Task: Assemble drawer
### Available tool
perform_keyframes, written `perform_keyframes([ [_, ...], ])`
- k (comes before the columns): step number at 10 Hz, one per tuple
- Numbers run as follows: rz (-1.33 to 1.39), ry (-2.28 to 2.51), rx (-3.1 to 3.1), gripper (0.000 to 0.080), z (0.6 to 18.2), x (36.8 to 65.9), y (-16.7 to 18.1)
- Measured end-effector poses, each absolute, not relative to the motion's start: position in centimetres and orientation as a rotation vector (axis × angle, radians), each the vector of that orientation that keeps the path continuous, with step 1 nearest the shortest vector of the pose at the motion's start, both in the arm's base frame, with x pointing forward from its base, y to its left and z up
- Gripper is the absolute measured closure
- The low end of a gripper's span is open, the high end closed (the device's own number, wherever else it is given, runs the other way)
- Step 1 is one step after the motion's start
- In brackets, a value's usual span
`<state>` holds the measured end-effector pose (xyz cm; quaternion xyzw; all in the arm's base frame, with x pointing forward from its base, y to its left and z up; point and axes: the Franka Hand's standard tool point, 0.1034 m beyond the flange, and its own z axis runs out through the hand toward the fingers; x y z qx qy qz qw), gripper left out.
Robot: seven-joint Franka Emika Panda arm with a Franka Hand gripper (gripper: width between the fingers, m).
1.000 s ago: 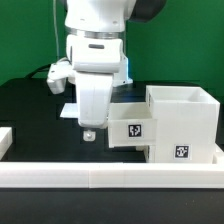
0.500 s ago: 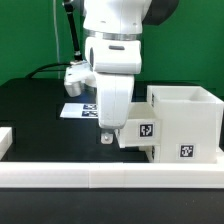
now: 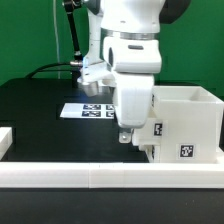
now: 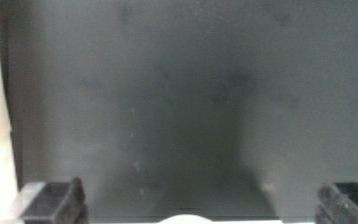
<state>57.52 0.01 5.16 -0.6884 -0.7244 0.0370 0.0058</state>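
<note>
Jaws wide apart, holding nothing, gripper low beside the drawer casing at the exterior view's right of the tabletop. Risk: knocking the half-inserted tray askew.

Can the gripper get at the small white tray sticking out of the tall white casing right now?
Probably yes. The gripper hangs right in front of the small white plastic tray protruding from the tall white boxy casing, its jaws open in the wrist view, with the tray's round white knob between them.

White is being shown by the casing, arm and rail; black by the table; black-and-white squares by the tags.
</note>
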Motion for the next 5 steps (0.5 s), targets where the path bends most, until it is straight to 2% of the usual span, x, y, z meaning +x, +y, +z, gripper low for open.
perform_keyframes([
  [5,0.119,-2.235,-2.191,0.0151,5.2,57.4,2.8],
])
